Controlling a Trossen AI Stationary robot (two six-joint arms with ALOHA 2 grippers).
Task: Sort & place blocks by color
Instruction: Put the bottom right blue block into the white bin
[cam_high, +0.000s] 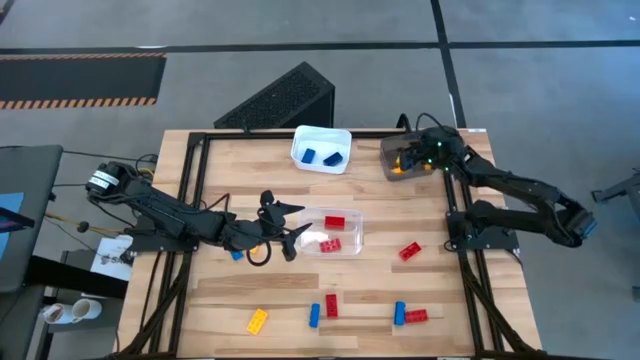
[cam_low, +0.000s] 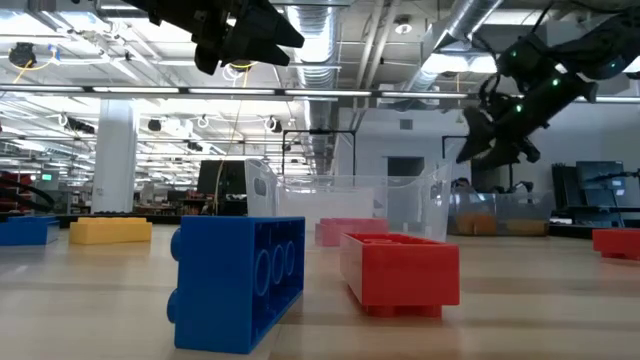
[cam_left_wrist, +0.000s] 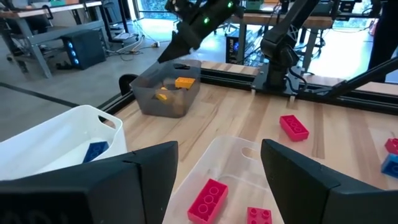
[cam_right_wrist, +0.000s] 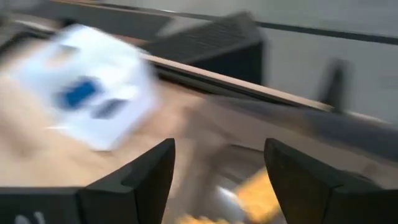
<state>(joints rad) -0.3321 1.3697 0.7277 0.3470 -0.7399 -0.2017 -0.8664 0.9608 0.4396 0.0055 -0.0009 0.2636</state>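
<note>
Over the clear bin (cam_high: 345, 243) holding two red bricks (cam_high: 334, 222), the left gripper (cam_high: 290, 222) hangs with jaws spread and empty, the right gripper (cam_high: 408, 152), also spread, over the grey bin (cam_high: 388, 160); loose bricks (cam_high: 409, 251) remain on the table (cam_high: 240, 180), so descend squarely before closing.

No readable text anywhere

No letters, numbers, brand marks or labels can be made out on the blocks, the bins, the arms or the table in any view; the black-and-orange striped strip (cam_high: 80, 100) on the floor beside the table is a hazard marking that carries no words.
</note>
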